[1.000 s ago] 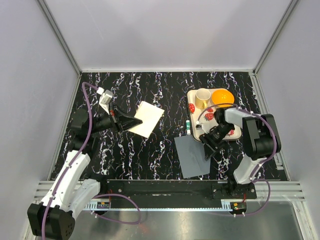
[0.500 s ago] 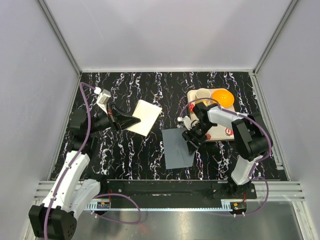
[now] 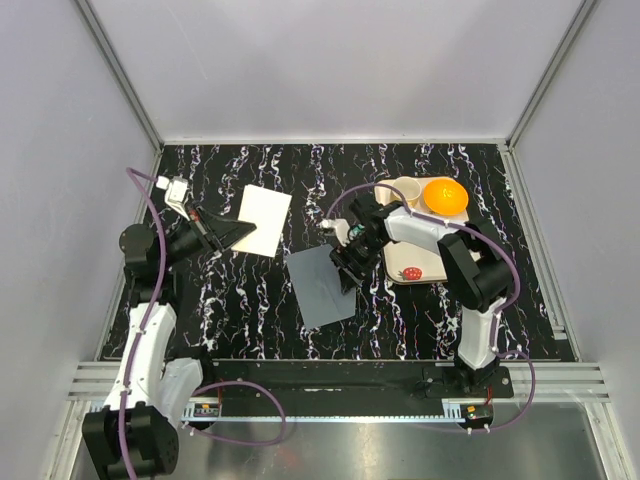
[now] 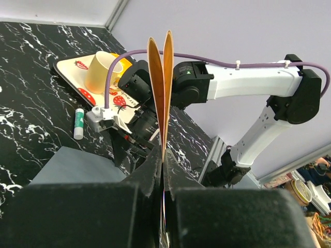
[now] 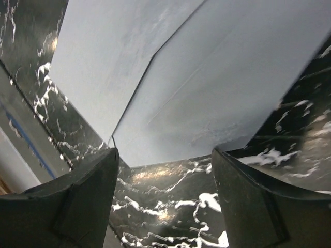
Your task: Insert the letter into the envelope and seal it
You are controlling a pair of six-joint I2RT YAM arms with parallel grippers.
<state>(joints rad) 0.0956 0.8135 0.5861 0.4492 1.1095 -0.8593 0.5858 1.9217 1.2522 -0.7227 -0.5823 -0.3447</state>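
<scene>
My left tool is pinched shut on one edge of the thin, creased tan-beige paper letter, holding it at the left of the black marbled desk, ready to feed in. My right tool stands wide over the flat slate-grey paper envelope lying mid-desk, I judge to pin it down for loading.

The envelope is slate-grey, the letter cream, the table white-veined black.

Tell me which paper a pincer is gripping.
The tan letter, pinched in the shut left pincer. The grey envelope lies flat and ungripped, with the open right pincer over its edge.
</scene>
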